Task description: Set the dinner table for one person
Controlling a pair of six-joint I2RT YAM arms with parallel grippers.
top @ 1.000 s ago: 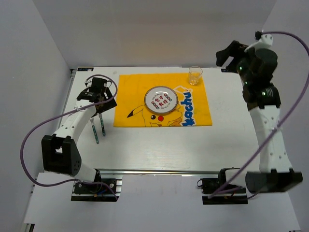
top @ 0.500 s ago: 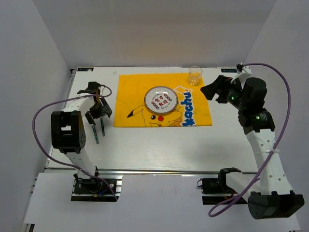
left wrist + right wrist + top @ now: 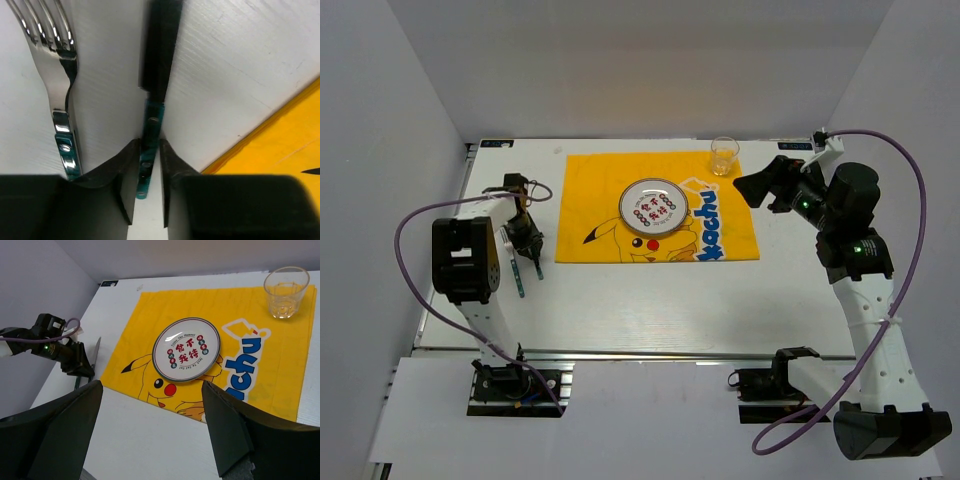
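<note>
On the white dinner table (image 3: 650,300) lies a yellow cartoon placemat (image 3: 590,190) with a round printed plate (image 3: 653,206) in its middle and a glass (image 3: 724,155) at its far right corner. Left of the mat a knife (image 3: 536,262) and a fork (image 3: 518,278) lie side by side. My left gripper (image 3: 525,243) is down on the table. In the left wrist view its fingers (image 3: 129,165) press on both sides of the knife's teal handle (image 3: 150,125), and the fork (image 3: 60,75) lies just left. My right gripper (image 3: 760,185) hovers open above the mat's right side.
The right wrist view looks down on the plate (image 3: 186,349), the glass (image 3: 285,291) and the left arm (image 3: 55,350) at the mat's left edge. Grey walls close in the table on three sides. A metal rail (image 3: 650,352) runs along the near edge.
The left gripper dropped onto the knife and its jaws closed on the handle. The right arm swung down and left toward the mat, then held still.
</note>
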